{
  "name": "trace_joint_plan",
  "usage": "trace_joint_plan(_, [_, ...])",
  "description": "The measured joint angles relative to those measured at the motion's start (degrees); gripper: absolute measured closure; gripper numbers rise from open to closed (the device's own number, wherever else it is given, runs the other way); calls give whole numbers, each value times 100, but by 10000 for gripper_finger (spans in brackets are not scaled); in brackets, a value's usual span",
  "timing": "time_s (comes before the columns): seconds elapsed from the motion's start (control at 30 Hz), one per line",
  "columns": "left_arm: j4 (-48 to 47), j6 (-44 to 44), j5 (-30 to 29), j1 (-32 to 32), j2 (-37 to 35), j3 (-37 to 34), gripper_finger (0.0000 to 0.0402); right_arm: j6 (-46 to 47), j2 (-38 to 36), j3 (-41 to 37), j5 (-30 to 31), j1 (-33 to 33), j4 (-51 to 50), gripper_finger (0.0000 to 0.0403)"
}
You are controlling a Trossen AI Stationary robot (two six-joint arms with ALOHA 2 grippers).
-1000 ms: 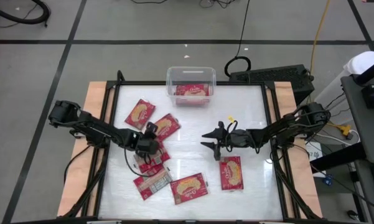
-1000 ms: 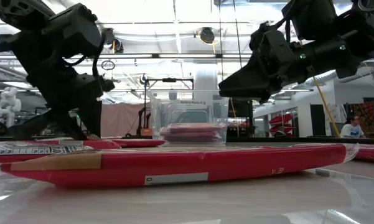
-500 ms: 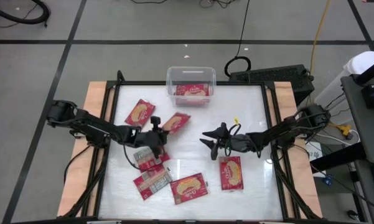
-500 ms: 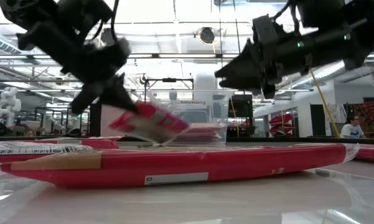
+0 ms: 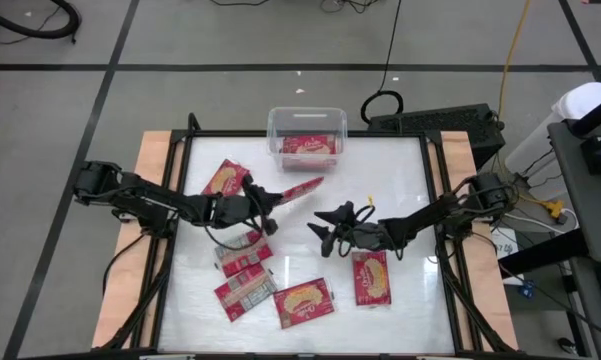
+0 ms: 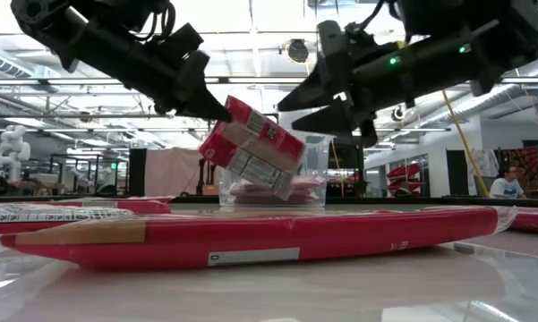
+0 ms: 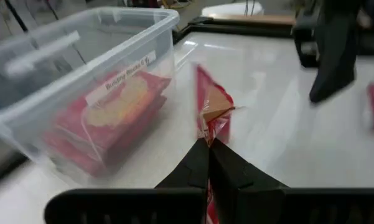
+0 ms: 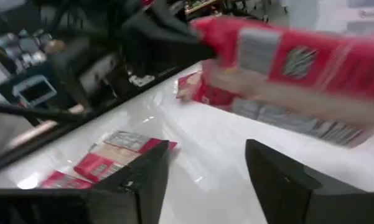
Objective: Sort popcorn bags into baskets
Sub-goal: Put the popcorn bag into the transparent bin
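1. High view: left gripper (image 5: 271,197), centre-left of frame, has its jaws clamped on one red popcorn bag (image 5: 300,188), lifted clear of the white surface (image 5: 400,170). Clear basket (image 5: 307,130) sits at top centre with packets inside. Right gripper (image 5: 322,225), just right of centre, jaws spread, nothing held. Loose bags lie lower centre.
2. Low view: held bag (image 6: 253,147) hangs tilted mid-frame, in front of the basket (image 6: 315,170).
3. Left wrist view: jaws closed on the bag's edge (image 7: 210,111); basket (image 7: 81,68) at left.
4. Right wrist view: jaws apart; held bag (image 8: 292,68) at upper right.
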Motion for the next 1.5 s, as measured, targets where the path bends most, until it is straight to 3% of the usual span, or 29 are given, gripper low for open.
trace_joint_plan(0.13, [360, -463, 463, 48, 73, 4, 398, -852, 357, 262, 171, 15, 8, 158])
trace_joint_plan(0.2, [553, -590, 604, 38, 96, 4, 396, -1120, 435, 323, 550, 37, 7, 140])
trace_joint_plan(0.33, [604, -859, 625, 35, 174, 0, 397, -1155, 490, 391, 732, 19, 301, 112])
trace_joint_plan(0.53, [1537, -940, 612, 35, 612, 4, 394, -1462, 499, 497, 761, 13, 616, 93])
trace_joint_plan(0.77, [2765, -956, 610, 35, 1122, 4, 396, -1860, 758, 982, 1770, 24, -76, 98])
trace_joint_plan(1.17, [3380, -1313, 756, 149, 1749, 37, 396, -2171, 1426, 1245, 2426, -80, 500, 101])
trace_joint_plan(1.33, [3362, -1080, 1464, 238, 1747, 37, 394, -2269, 1437, 1245, 2237, -155, 335, 112])
trace_joint_plan(1.5, [3318, -1124, 1865, 299, 1747, 37, 388, -2022, 1436, 1245, 1846, -239, 283, 165])
